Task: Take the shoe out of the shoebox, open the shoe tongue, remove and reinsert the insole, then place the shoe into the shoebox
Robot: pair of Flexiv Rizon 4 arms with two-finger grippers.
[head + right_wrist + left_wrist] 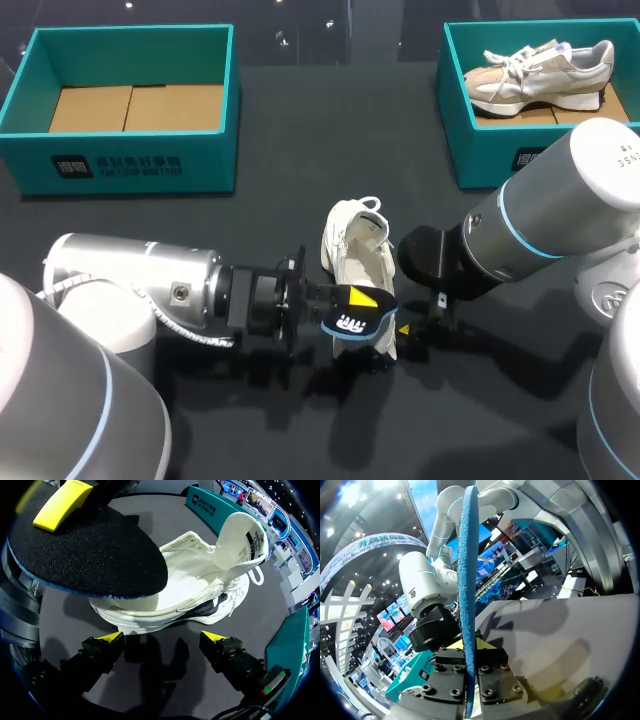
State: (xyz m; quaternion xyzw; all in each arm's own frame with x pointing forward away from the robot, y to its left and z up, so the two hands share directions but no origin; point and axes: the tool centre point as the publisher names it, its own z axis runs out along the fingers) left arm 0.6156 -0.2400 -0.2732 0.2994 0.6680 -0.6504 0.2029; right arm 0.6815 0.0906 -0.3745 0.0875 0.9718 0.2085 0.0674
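Thin foam insole (pixel 467 580), blue-edged, stands edgewise, clamped between the jaws of left gripper (pixel 469 645); right wrist view adds its black felted face, perhaps touching the white shoe (pixel 200 585) just ahead of right gripper (pixel 163 636), jaws spread.

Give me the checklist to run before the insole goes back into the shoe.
1. Insole held: the left gripper is shut on the insole, which is clamped edge-on between its fingers. Ok.
2. Tongue open: the white shoe has its tongue standing up, and the opening shows. Ok.
3. Insole lined up: it hangs above one end of the shoe, but whether it matches the opening is not visible. Cannot tell.
4. Shoe steadied: the right gripper is open beside the shoe and is not clamped on it. Not ok.
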